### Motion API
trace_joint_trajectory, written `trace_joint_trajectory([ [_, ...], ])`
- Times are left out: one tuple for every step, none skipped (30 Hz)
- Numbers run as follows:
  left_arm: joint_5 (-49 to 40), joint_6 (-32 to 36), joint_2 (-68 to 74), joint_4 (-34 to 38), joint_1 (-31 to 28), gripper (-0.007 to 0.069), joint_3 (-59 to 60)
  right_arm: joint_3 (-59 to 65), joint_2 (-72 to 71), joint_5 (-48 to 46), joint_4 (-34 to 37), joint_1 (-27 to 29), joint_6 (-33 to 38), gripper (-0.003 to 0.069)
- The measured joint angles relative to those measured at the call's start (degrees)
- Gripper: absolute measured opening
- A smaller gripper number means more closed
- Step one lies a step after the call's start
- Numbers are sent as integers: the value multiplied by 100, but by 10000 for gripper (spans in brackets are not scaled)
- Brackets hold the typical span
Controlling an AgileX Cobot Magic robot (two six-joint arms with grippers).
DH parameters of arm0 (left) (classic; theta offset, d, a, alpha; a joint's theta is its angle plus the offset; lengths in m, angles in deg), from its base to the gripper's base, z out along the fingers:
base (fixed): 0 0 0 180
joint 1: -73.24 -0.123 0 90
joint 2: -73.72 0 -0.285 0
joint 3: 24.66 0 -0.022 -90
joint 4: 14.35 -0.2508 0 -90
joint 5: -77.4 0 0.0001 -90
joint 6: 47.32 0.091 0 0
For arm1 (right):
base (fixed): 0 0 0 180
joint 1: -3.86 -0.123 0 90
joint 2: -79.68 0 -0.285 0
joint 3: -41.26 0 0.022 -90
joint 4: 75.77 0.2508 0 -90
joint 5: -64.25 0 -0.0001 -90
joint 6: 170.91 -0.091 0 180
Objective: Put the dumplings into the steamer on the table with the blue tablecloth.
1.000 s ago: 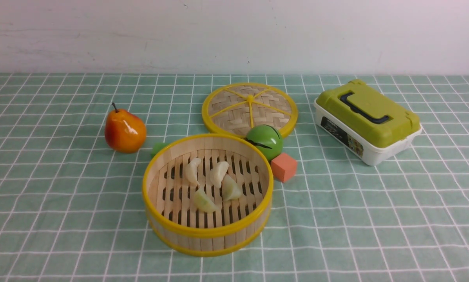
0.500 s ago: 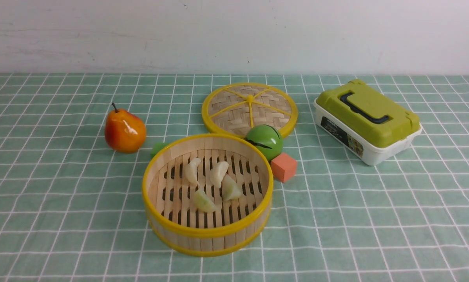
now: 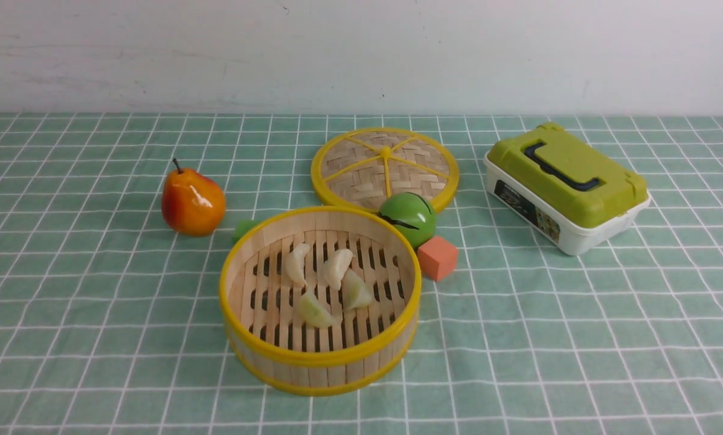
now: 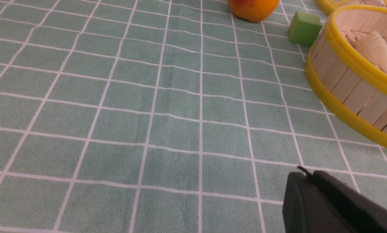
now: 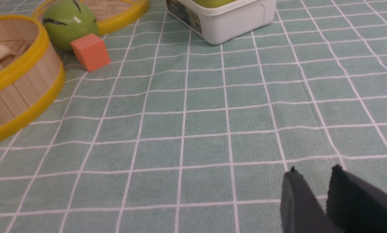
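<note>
The steamer [image 3: 319, 368] stands on the blue tablecloth [image 3: 548, 338] near the middle of the table. On its slatted floor lie two whitish dumplings [image 3: 296, 263] and two pale green ones [image 3: 356, 291]. Neither gripper shows in the front view. In the left wrist view my left gripper [image 4: 305, 174] hovers over bare cloth, jaws together and holding nothing, with the steamer's wall [image 4: 351, 81] and one dumpling [image 4: 374, 48] off to one side. In the right wrist view my right gripper [image 5: 314, 171] is open by a narrow gap with nothing in it, well away from the steamer [image 5: 18, 84].
A woven lid [image 3: 385, 166] lies behind the steamer. A green ball [image 3: 408, 217] and an orange cube [image 3: 438, 258] sit at the steamer's right, a small green cube [image 4: 304, 28] and a pear [image 3: 192, 202] at its left. A green-lidded white box [image 3: 566, 190] stands far right.
</note>
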Motion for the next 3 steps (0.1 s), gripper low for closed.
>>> trace_joint_trajectory([
  [0, 0, 0, 0, 0, 16, 0, 0, 0, 0, 0, 0, 0, 154],
  [0, 0, 0, 0, 0, 17, 0, 0, 0, 0, 0, 0, 0, 157],
  [0, 0, 0, 0, 0, 17, 0, 0, 0, 0, 0, 0, 0, 158],
])
